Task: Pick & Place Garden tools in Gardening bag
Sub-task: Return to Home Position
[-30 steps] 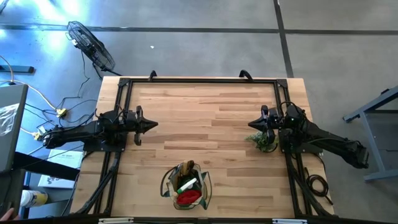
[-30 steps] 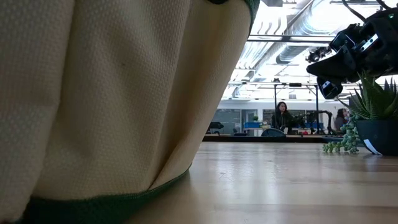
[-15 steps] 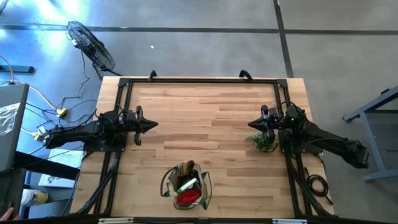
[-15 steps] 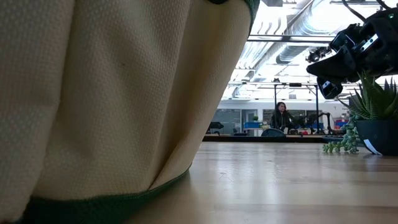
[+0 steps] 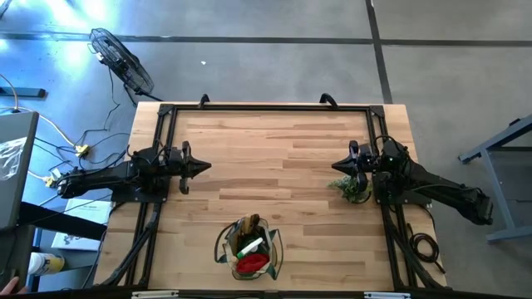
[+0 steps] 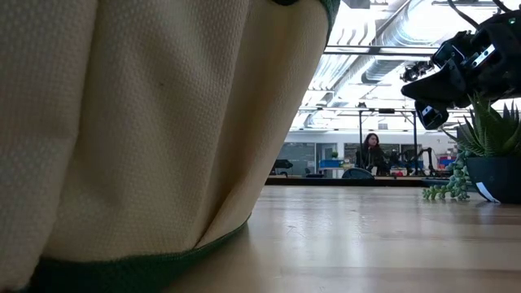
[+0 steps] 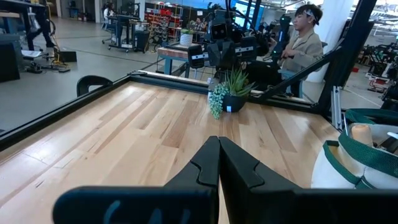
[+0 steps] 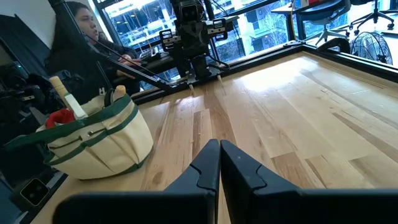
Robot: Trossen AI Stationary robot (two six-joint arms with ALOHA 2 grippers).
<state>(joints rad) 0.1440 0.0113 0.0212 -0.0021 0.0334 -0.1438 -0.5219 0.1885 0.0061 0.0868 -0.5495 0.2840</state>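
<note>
Gardening bag (image 5: 276, 252), holding garden tools (image 5: 252, 262), stands well apart from left gripper (image 5: 198, 166) and right gripper (image 5: 339, 167); both empty, fingers pressed together. Canvas judged soft, sagging; grasp the rim.

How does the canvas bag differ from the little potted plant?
The gardening bag is tan cloth with green trim; the potted plant is green in a dark pot. The bag stands at the table edge, holding garden tools; the plant sits close by the right gripper. Both stand upright.
</note>
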